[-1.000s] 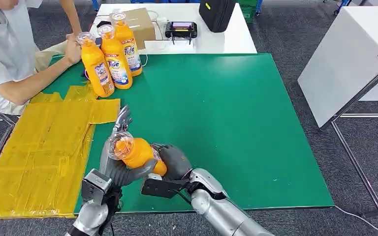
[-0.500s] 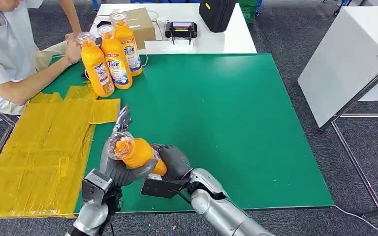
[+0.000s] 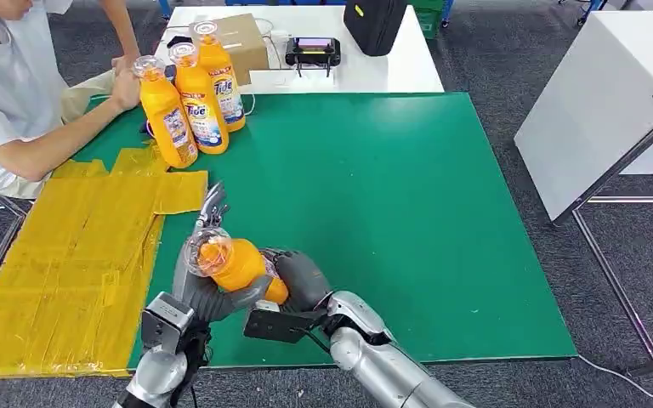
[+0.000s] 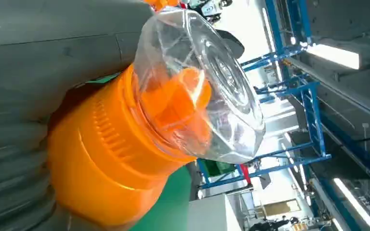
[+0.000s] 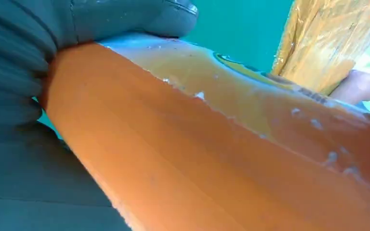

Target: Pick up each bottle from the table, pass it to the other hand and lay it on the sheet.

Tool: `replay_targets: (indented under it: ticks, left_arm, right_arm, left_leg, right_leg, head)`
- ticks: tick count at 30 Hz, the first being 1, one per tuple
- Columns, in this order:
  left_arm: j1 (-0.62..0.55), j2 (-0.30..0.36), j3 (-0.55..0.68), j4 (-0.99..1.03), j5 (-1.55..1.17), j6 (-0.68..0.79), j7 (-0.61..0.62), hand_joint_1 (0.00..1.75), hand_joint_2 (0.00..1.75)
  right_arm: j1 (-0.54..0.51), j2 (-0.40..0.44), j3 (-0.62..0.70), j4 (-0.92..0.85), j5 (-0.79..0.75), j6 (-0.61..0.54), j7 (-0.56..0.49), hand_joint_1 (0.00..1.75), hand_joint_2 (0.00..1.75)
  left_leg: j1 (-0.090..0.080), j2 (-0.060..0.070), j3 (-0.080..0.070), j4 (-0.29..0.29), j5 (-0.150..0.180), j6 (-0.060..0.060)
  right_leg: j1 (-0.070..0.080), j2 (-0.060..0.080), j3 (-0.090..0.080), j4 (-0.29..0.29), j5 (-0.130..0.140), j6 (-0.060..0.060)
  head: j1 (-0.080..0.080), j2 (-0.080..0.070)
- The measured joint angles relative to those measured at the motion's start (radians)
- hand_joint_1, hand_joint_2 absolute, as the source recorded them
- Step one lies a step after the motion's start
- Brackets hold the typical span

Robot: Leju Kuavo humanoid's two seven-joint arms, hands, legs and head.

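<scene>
An orange detergent bottle [image 3: 238, 265] with a clear cap hangs tilted above the green table's [image 3: 391, 195] near edge, cap toward the yellow sheet [image 3: 68, 255]. My right hand [image 3: 302, 280] grips its body, which appears close up as an orange wall [image 5: 197, 159] beside the grey hand [image 5: 19, 57]. My left hand [image 3: 195, 285] holds the neck end, thumb under it and fingers reaching up behind the cap. The neck and cap [image 4: 173, 106] lie against that hand [image 4: 29, 57]. Three more orange bottles [image 3: 200, 102] stand upright at the table's far left.
A seated person [image 3: 17, 102] leans on the far left corner, hands beside the standing bottles. Behind the green table a white one carries a cardboard box [image 3: 242, 38], a black device [image 3: 313, 51] and a black bag [image 3: 374, 21]. Another white table [image 3: 595, 93] stands at the right.
</scene>
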State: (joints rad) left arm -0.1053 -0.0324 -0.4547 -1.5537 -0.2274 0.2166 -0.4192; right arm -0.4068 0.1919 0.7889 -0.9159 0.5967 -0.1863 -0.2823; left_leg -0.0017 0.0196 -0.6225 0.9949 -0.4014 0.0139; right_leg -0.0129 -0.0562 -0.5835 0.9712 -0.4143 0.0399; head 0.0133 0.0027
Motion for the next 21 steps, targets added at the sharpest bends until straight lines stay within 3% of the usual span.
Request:
replay_targets:
  ticks: [2,4,21]
  left_arm:
    - [-0.008,0.011,0.002,0.007,0.023,-0.079,0.097,1.75,1.75]
    - [-0.018,0.023,0.008,0.022,0.034,-0.139,0.115,1.75,1.75]
    - [-0.039,0.032,0.024,0.058,0.029,-0.187,0.111,1.75,1.75]
  right_arm:
    - [0.013,-0.010,-0.005,-0.007,0.095,-0.160,0.016,1.75,1.75]
    - [0.033,-0.026,-0.008,-0.029,0.147,-0.223,0.031,1.75,1.75]
    - [0.070,-0.041,-0.032,-0.070,0.169,-0.209,0.037,1.75,1.75]
  left_leg:
    - [0.000,-0.001,0.000,0.000,0.000,0.000]
    - [0.000,0.000,0.000,0.000,0.000,0.000]
    - [0.000,0.000,0.000,0.000,0.000,0.000]
  right_leg:
    - [0.000,-0.001,0.000,0.000,0.000,0.000]
    - [0.000,0.000,0.001,0.000,0.000,0.000]
    - [0.000,0.002,0.000,0.000,0.000,0.000]
  head:
    - [0.000,0.000]
    - [0.000,0.000]
    - [0.000,0.000]
